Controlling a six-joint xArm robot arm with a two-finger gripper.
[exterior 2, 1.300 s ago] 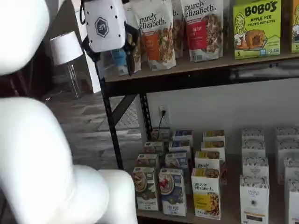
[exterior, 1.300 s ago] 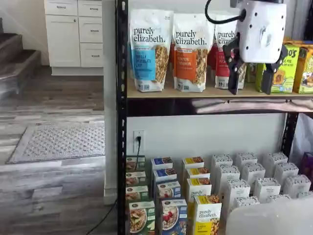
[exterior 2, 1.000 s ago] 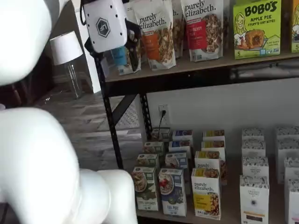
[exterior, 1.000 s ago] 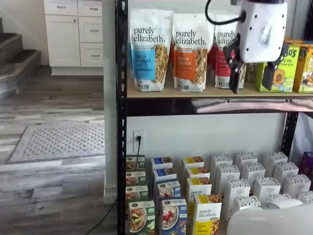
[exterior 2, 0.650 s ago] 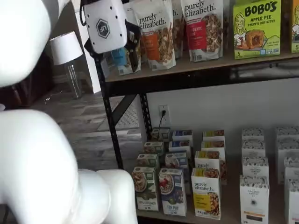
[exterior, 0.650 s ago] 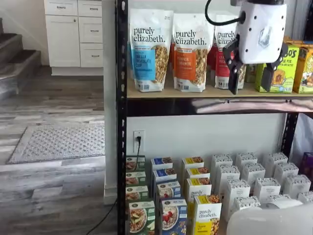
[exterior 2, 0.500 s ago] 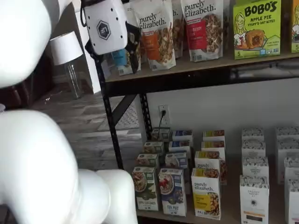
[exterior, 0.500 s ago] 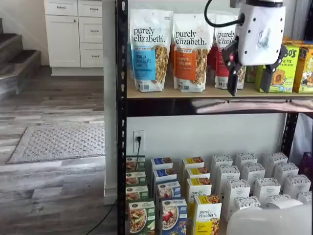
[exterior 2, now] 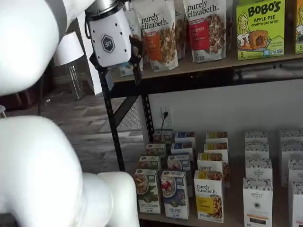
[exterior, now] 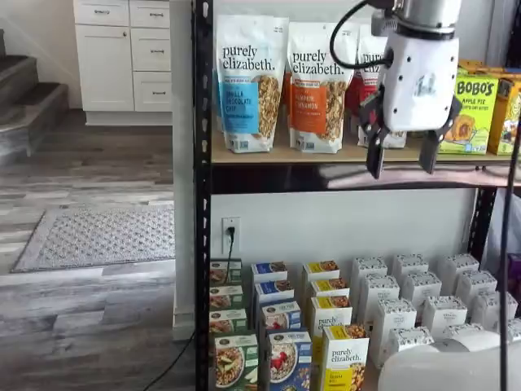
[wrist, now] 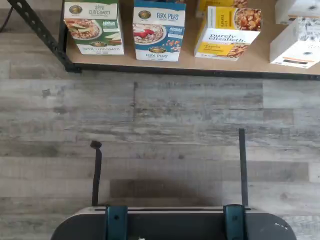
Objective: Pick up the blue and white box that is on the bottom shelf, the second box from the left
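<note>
We have hardly begun: our jaws (exterior: 401,160) hang wide apart and empty up by the tan board, far above the blue and white box (exterior: 289,361), which stands untouched on the bottom shelf (wrist: 250,62) beside the green-topped box (exterior: 236,362).

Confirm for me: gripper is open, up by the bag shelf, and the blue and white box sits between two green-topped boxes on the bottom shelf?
Not quite. In the wrist view the blue and white box has a green-topped box on one side, a yellow-topped box on the other. The gripper is open.
</note>
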